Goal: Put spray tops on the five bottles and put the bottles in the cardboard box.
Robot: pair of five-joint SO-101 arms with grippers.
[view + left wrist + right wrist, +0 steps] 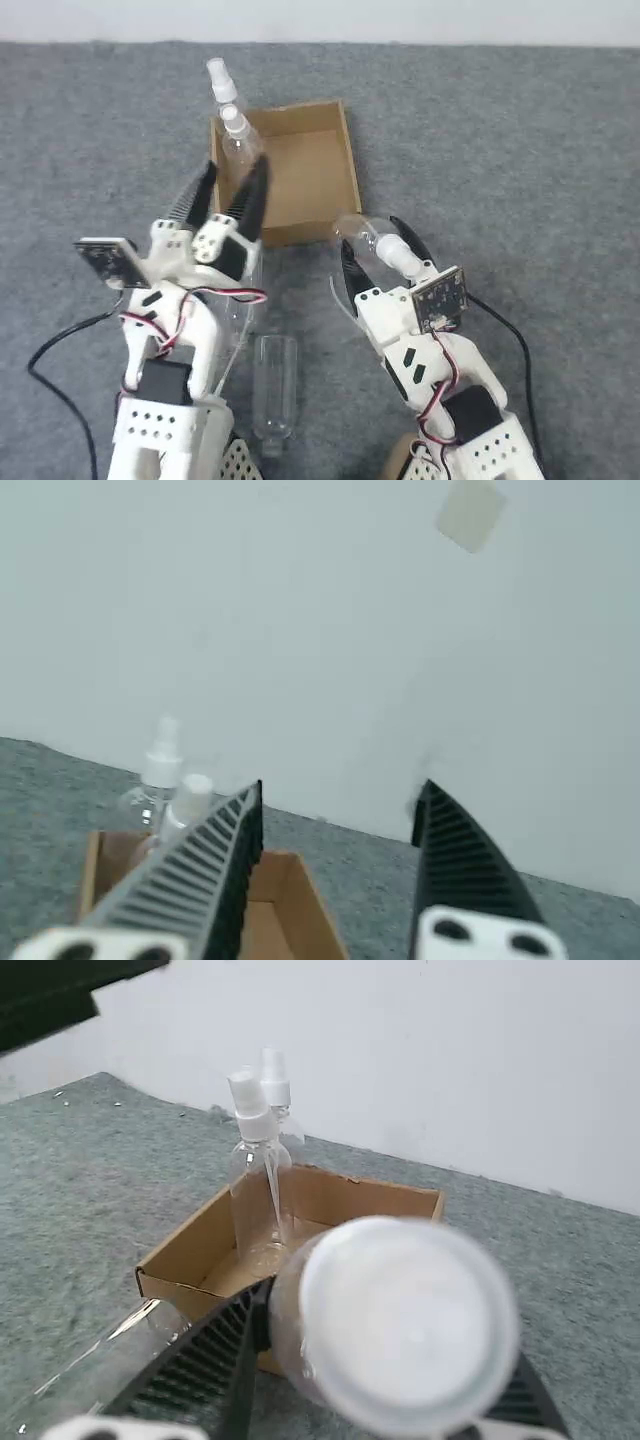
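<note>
Left gripper (pixel 228 195): released and empty, its fingers spread, poised above the near left edge of the cardboard box (pixel 335 170).
Right gripper (pixel 383 255): clenched on a clear bottle, raised off the table (pixel 520 150), just beside the box's near right corner.
Held bottle (pixel 358 232): tilted, with its body toward the box and its white spray top (pixel 398 260) toward the wrist. In the right wrist view the top's round end faces the camera.
Cardboard box: open, standing on the far middle of the table, ahead of both arms.
Boxed bottle (pixel 240 140): upright with a spray top on, inside the box near its left wall.
Corner bottle (pixel 222 85): upright with a spray top on, at the box's far left corner. Whether it stands inside the box or just behind the wall I cannot tell.
Uncapped bottle (pixel 275 395): lying on the table between the two arms, with no top and its neck toward the near edge.
Second lying bottle (pixel 243 310): clear, partly under the left arm.
Table: grey, with a carpet-like surface.
</note>
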